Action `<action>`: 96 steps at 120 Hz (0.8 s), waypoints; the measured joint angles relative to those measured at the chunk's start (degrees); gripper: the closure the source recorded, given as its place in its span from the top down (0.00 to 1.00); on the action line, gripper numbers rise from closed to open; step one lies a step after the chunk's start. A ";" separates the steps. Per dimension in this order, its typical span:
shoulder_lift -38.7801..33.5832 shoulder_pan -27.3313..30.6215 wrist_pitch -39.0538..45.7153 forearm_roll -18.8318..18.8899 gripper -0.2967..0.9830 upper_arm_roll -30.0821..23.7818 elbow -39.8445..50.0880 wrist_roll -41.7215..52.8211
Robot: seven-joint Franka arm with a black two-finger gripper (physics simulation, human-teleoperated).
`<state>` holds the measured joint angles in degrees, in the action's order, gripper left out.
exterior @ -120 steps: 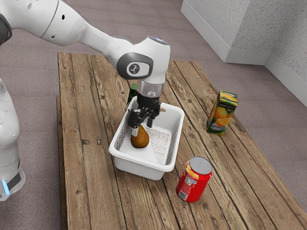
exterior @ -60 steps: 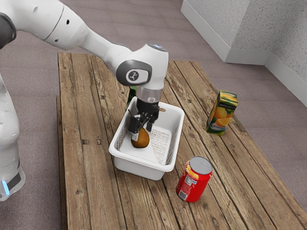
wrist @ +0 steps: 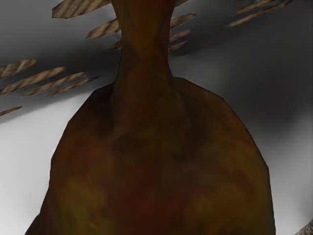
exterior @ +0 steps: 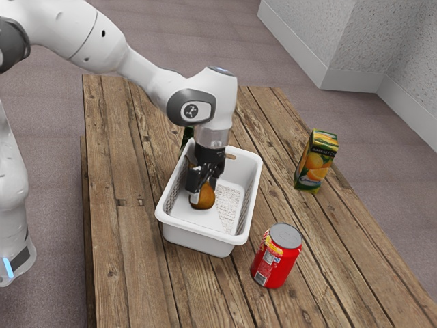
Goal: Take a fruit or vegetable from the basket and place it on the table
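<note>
From where I'm standing, the pear [exterior: 205,199] is inside the white basket [exterior: 199,229], near the middle of the frame, with the black gripper [exterior: 203,190] reaching down to it. The white arm [exterior: 157,78] comes in from the upper left and bends down over the basket. As for the fingers [exterior: 194,180] — they are right at the pear, but I cannot tell whether they are open or closed on it.

The wrist view shows the pear very close, its narrow neck rising from a broad, brownish-orange body. Wood grain shows through slots in the basket, on both sides of that neck.

The basket stands on a bench [exterior: 126,249] of worn wooden planks (plenty of cracks in those boards). A red drink can [exterior: 276,255] stands upright just beside it, at the lower right of the frame. Farther up on the right — well apart from the basket — there is an upright juice carton [exterior: 315,162] with oranges printed on it. Something dark green [exterior: 186,136] peeks out behind the basket's far end, partly hidden by the arm, too little of it for me to name. A pale speckled wall [exterior: 362,34] fills the upper right corner, above the greyish floor [exterior: 225,41].
</note>
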<state>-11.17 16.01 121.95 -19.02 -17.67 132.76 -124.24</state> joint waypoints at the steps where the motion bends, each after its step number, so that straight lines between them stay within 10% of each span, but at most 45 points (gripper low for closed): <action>1: 0.03 0.02 0.02 -0.04 0.77 0.00 0.01 -0.01; 32: 1.12 0.14 0.74 -0.65 0.77 0.01 0.04 -0.20; 96: -0.19 -0.16 0.88 -2.13 0.36 0.06 0.20 0.32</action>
<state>-11.37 15.84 122.84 -21.16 -17.60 132.96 -123.92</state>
